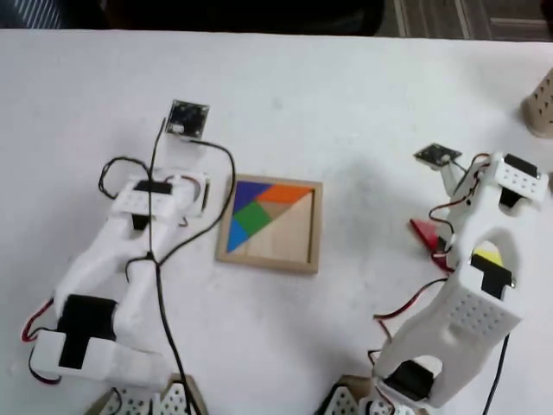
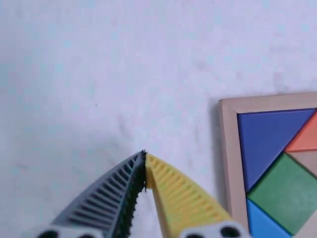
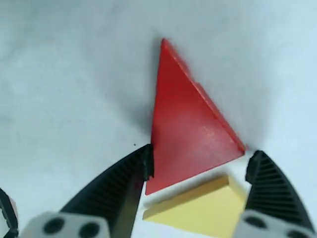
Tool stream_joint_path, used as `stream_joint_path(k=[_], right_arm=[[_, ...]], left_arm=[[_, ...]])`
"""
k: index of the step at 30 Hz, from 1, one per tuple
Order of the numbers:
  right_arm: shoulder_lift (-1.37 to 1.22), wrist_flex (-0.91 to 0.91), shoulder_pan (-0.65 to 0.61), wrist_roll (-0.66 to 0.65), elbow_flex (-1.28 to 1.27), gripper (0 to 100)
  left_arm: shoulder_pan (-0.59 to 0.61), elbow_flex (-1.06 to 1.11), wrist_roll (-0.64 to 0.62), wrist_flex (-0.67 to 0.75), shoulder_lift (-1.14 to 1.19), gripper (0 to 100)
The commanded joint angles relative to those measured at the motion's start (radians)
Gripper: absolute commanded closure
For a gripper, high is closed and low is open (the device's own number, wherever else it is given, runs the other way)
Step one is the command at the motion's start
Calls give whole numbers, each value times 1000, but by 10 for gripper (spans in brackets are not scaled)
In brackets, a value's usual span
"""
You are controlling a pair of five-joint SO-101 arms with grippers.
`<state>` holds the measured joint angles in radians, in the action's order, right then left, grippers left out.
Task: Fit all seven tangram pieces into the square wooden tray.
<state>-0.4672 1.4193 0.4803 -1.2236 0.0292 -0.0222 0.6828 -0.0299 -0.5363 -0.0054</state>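
The square wooden tray [image 1: 311, 226] lies mid-table holding a dark blue triangle [image 1: 248, 193], an orange piece [image 1: 285, 193], a green piece [image 1: 251, 217] and a light blue piece [image 1: 235, 236]; part of its floor is bare. My left gripper [image 2: 144, 157] is shut with nothing in it, over the bare table just beside the tray's rim [image 2: 229, 148]. My right gripper [image 3: 200, 162] is open, its fingers straddling the wide end of a red triangle [image 3: 187, 124] that lies flat, with a yellow piece [image 3: 203, 206] next to it. The red triangle [image 1: 426, 232] and yellow piece [image 1: 489, 257] sit under the right arm.
A small black camera module [image 1: 187, 118] with a cable is mounted at the end of the left arm. A tan perforated object [image 1: 541, 105] stands at the table's far right edge. Open white table surrounds the tray.
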Motion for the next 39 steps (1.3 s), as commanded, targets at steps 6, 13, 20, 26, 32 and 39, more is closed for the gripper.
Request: stream_joint_path(k=[6, 13, 20, 26, 32, 39], right_arm=[[65, -148, -18, 54, -129, 699], [131, -104, -42, 72, -106, 668], [68, -108, -42, 72, -101, 669], [7, -108, -42, 72, -100, 772], [7, -101, -39, 72, -78, 817], [8, -58, -42, 74, -46, 818]], left_arm=[[2, -57, 11, 35, -5, 976], [2, -57, 11, 35, -5, 976], [2, -57, 12, 35, -5, 976], [2, -57, 12, 35, -5, 976], [2, -57, 12, 35, -5, 976], [2, -57, 12, 35, -5, 976]])
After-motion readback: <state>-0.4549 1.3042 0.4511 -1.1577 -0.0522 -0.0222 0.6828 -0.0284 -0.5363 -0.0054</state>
